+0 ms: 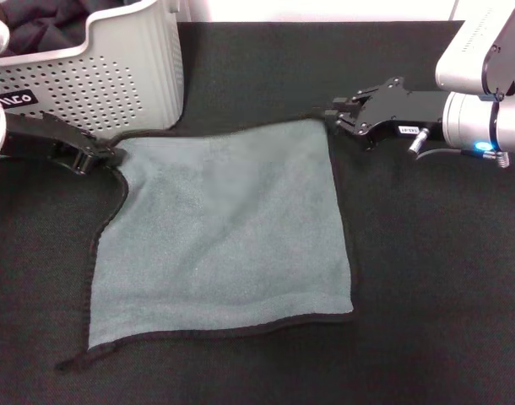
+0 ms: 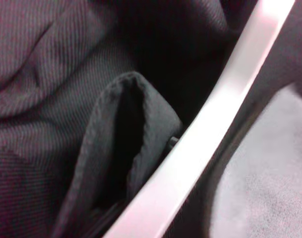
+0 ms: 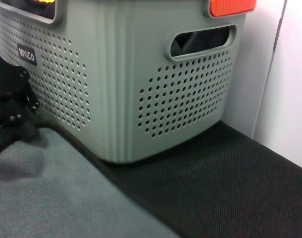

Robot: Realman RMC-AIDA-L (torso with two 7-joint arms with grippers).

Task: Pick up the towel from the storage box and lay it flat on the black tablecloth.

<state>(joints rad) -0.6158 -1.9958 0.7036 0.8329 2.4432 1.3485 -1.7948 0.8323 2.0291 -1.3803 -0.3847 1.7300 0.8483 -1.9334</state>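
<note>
The grey-green towel (image 1: 224, 228) with black edge trim lies spread flat on the black tablecloth (image 1: 426, 278), grey-green face up. My left gripper (image 1: 105, 155) is low at the towel's far left corner, just in front of the storage box (image 1: 114, 76), and looks shut on that corner. My right gripper (image 1: 333, 115) is at the far right corner and looks shut on the trim there. In the right wrist view the perforated box (image 3: 141, 84) stands behind the towel (image 3: 52, 193), with the left gripper (image 3: 12, 106) beside it.
Dark cloth (image 1: 38, 25) lies inside the box. The left wrist view shows folded black fabric (image 2: 121, 139), a blurred pale band and a bit of towel (image 2: 270, 173). A white wall (image 3: 284, 79) stands behind the box. Bare tablecloth (image 3: 215, 188) surrounds the towel.
</note>
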